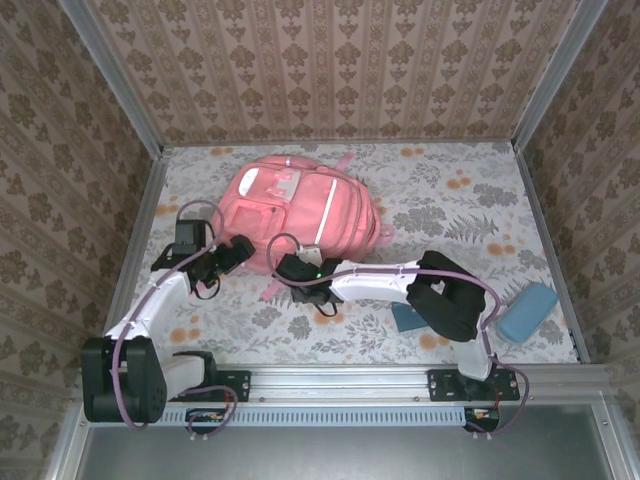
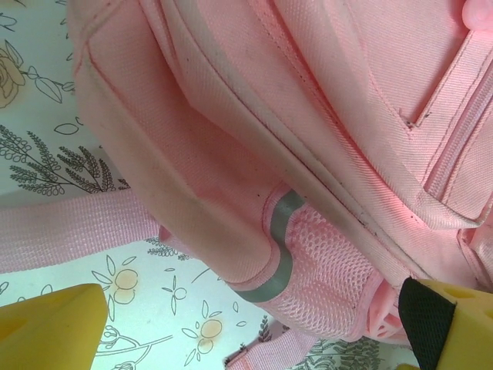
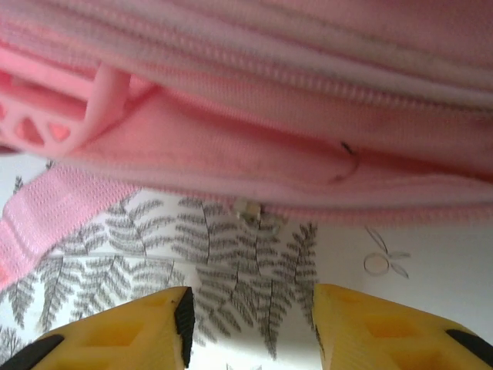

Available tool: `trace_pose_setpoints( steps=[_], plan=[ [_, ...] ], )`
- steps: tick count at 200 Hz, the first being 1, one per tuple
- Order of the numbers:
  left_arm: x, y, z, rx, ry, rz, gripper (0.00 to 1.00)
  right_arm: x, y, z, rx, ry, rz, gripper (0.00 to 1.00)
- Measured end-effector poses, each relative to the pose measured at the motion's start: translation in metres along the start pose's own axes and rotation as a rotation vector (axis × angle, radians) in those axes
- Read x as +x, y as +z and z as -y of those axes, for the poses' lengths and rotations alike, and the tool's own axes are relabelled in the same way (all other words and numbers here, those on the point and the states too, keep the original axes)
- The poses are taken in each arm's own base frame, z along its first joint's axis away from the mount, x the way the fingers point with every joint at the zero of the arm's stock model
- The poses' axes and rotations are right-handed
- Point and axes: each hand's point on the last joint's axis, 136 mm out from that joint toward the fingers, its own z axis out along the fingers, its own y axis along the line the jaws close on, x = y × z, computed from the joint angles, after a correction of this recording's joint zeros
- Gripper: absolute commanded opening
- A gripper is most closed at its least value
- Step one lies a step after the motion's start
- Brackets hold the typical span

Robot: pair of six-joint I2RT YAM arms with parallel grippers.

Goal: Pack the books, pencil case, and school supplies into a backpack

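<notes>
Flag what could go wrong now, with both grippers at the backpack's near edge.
1. The zipper pull sits beyond the open right gripper; closing now could pinch backpack fabric instead.
2. The loose strap beside it could snag.
3. The teal book lies partly under the right arm; a sweep back might shove it.

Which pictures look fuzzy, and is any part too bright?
Left wrist view: the backpack weave is sharp, but the yellow fingers in the corners are soft. Right wrist view: the backpack's seams blur up close, and the tablecloth washes out white at the right. Top view: evenly lit and sharp.
</notes>
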Motion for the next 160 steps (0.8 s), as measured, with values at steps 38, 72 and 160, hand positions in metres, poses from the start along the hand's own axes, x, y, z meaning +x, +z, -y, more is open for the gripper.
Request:
trace_pose_setpoints(
  steps=[38, 72, 160],
  plan=[
    [0.0, -0.001, 0.001, 0.003, -0.002, 0.003, 1.0, -0.011, 0.014, 0.005, 0.012, 0.039, 0.031, 0.36],
    [0.0, 0.0, 0.0, 0.001, -0.03, 0.006, 0.98, -0.018, 0.022, 0.009, 0.031, 0.022, 0.046, 0.3],
    [0.017, 0.01, 0.001, 0.099, -0.162, -0.005, 0.83, -0.03, 0.019, 0.001, 0.026, -0.134, 0.088, 0.29]
  ],
)
